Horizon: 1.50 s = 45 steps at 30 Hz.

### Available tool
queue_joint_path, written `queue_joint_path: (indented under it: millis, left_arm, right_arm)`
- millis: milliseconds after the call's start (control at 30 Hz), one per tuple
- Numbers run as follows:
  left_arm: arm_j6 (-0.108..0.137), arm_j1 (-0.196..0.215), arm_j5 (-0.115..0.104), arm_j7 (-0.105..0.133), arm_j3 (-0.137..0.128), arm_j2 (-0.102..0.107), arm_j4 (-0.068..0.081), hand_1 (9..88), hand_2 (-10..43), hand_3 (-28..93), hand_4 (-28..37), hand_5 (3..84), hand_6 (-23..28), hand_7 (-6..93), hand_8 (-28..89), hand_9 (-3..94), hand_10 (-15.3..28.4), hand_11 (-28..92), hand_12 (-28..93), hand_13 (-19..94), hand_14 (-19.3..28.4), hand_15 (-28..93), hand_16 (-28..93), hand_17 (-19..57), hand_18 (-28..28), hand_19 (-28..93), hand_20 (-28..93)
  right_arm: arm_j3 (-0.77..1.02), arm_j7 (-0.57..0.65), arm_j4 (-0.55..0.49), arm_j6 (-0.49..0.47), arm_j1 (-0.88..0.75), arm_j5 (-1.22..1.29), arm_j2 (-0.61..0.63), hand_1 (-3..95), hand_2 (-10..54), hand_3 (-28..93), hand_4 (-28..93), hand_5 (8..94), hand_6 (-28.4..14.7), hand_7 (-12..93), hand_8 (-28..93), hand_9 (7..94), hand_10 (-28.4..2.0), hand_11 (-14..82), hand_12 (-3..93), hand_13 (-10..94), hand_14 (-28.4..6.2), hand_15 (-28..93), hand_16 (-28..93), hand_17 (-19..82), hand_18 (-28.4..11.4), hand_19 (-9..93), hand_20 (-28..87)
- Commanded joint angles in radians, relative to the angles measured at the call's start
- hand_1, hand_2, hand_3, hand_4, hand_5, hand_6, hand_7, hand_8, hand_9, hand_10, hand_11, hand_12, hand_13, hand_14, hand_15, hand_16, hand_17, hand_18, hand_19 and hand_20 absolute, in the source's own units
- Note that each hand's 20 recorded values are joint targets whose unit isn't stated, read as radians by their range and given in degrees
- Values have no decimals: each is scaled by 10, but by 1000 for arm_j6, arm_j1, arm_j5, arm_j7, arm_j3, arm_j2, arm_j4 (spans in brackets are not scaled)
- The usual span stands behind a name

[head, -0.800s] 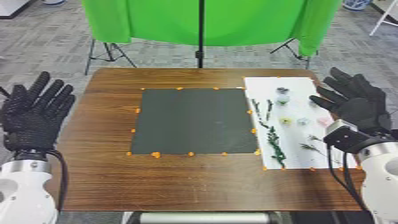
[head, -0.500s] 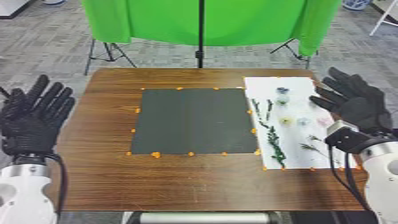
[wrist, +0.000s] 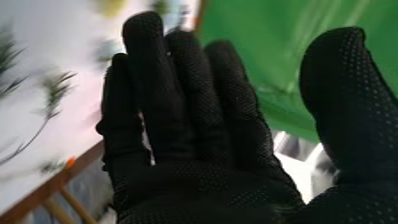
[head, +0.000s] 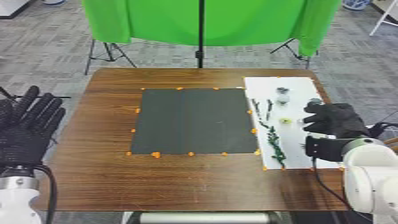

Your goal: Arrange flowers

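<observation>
The right hand (head: pixel 334 120), fingers straight and close together, hovers by flowers (head: pixel 285 121) and sprigs (head: pixel 274 142), all apparently awaiting arrangement; the left hand (head: pixel 24 137) has fingers spread.

We think that this place is a robotics lab, or a test corner in an office-like room. We see two white robot arms (head: pixel 373 172) at a brown wooden table (head: pixel 178 185), where small orange marks (head: pixel 155 155) go around the edges of a dark mat (head: pixel 195 120). Behind the table we find a bright green cloth (head: pixel 151 25), a thin black pole (head: pixel 201 30) and tripod legs (head: pixel 108 50), as in a filming studio. The grey patterned carpet (head: pixel 53 55) looks to us like an office floor.
</observation>
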Motion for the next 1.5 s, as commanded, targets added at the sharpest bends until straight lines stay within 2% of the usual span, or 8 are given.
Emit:
queue_joint_path:
  millis: [33, 433, 933, 967, 1033, 1100, 1433, 1500]
  left_arm:
    - [21, 9, -12, -9, 1, 0, 2, 252, 159, 701, -283, 439, 91, 81, -73, 382, 151, 136, 95, 288, 133, 202, -53, -22, 111, 208, 121]
    - [55, 25, -12, 2, -16, -16, -6, 252, 163, 704, -283, 448, 94, 93, -75, 385, 153, 141, 97, 288, 131, 205, -57, -23, 111, 213, 121]
    - [109, 8, -32, 7, -15, -21, -7, 252, 164, 711, -283, 454, 97, 104, -75, 362, 148, 146, 103, 266, 126, 209, -54, -31, 115, 232, 127]
    - [107, 9, -33, 7, -15, -22, -6, 253, 164, 710, -283, 454, 97, 105, -75, 366, 149, 149, 103, 271, 129, 214, -53, -32, 115, 233, 127]
    - [105, 10, -41, 4, -15, -27, -5, 253, 165, 710, -283, 454, 97, 106, -75, 371, 151, 153, 104, 279, 136, 226, -50, -32, 116, 236, 128]
    - [103, 9, -49, 4, -15, -30, -3, 253, 165, 709, -283, 455, 97, 106, -76, 376, 152, 157, 105, 284, 142, 236, -47, -33, 118, 238, 128]
    - [93, 24, -71, 15, -24, -32, 5, 253, 165, 709, -283, 456, 98, 106, -76, 380, 153, 160, 105, 288, 146, 250, -49, -35, 121, 243, 128]
    - [2, 39, -56, -8, -42, -52, 33, 253, 164, 710, -283, 456, 97, 106, -76, 382, 154, 159, 104, 288, 146, 250, -50, -35, 122, 243, 128]
  right_arm:
    - [-110, 60, 34, -215, 8, -505, 42, 389, -95, 683, -270, 685, -34, 216, -129, 712, -154, 404, 269, 651, -140, 683, 266, 258, -246, 800, 344]
    - [-320, 121, 88, -358, 38, -826, 76, 385, -95, 597, -282, 710, -38, 198, -121, 723, -156, 488, 331, 663, -148, 764, 345, 291, -268, 834, 391]
    - [-573, 111, 237, -297, 159, -916, 69, 468, -95, 606, -282, 735, -26, 272, -119, 726, -153, 525, 349, 671, -148, 772, 356, 303, -277, 843, 387]
    - [-588, 114, 250, -281, 164, -933, 67, 501, -95, 574, -282, 740, -28, 285, -35, 730, -151, 534, 354, 676, -147, 773, 357, 309, -277, 845, 387]
    - [-605, 127, 261, -247, 165, -931, 64, 778, -95, -3, 33, 755, -26, 336, 89, 743, -148, 552, 379, 692, -149, 773, 359, 327, -275, 845, 391]
    - [-606, 146, 251, -246, 167, -924, 60, 921, -95, -250, 254, 786, -17, 384, 163, 783, -140, 528, 451, 716, -152, 768, 361, 345, -277, 850, 391]
    - [-539, 191, 114, -157, 166, -855, 79, 942, -95, -283, 388, 808, -25, 385, 201, 810, -140, 501, 478, 739, -157, 766, 359, 363, -283, 861, 395]
    - [-565, 187, 99, -148, 232, -823, 74, 942, -95, -283, 395, 808, -26, 383, 204, 812, -140, 499, 479, 739, -157, 766, 359, 364, -283, 861, 396]
